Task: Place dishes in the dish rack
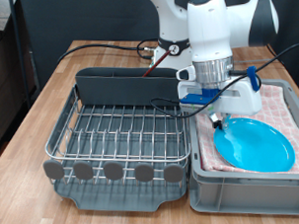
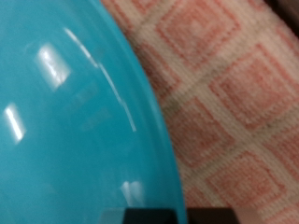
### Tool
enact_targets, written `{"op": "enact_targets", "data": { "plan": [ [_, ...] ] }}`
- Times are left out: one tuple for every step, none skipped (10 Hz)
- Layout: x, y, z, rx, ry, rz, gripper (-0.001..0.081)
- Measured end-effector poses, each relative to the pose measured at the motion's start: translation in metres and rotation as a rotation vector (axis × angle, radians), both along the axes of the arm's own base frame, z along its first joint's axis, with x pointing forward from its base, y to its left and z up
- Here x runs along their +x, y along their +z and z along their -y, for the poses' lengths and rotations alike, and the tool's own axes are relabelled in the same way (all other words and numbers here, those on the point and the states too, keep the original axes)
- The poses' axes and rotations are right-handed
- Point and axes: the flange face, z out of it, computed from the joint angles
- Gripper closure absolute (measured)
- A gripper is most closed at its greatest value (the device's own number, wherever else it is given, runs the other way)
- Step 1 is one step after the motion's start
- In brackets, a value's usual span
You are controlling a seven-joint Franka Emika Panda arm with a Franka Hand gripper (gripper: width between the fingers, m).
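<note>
Rack: the dish rack (image 1: 116,133) holds no dishes; only a red utensil stands in its cutlery holder
Plate: light-blue plate (image 1: 253,145) lies in the cloth-lined bin (image 1: 241,183)
Gripper: gripper (image 1: 218,119) at the plate's rim; it is nearly shut
Wrist view: only plate and checked cloth (image 2: 234,103); mug and spoon unseen

No text, label, brand, number or sign can be read in either view. The light-blue plate (image 2: 75,121) right under the camera shows only glare streaks, and the checked cloth (image 2: 234,103) beside it carries a woven diamond pattern, no lettering.
</note>
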Motion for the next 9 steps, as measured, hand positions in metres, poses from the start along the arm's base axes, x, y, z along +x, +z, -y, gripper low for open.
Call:
{"op": "enact_targets", "data": {
  "plan": [
    [0.002,0.007,-0.001,-0.010,0.000,-0.006,0.0772],
    [0.003,0.015,-0.001,-0.019,0.000,-0.011,0.0778],
    [0.004,0.022,0.000,-0.032,-0.001,-0.023,0.0778],
    [0.005,0.030,0.000,-0.052,-0.003,-0.045,0.0783],
    [0.006,0.039,0.002,-0.074,-0.008,-0.075,0.0784],
    [0.006,0.047,0.003,-0.104,-0.013,-0.106,0.0784],
    [0.006,0.056,0.005,-0.131,-0.026,-0.147,0.0784],
    [0.006,0.066,0.008,-0.160,-0.036,-0.187,0.0784],
    [0.005,0.078,0.011,-0.190,-0.043,-0.223,0.0785]
  ]
}}
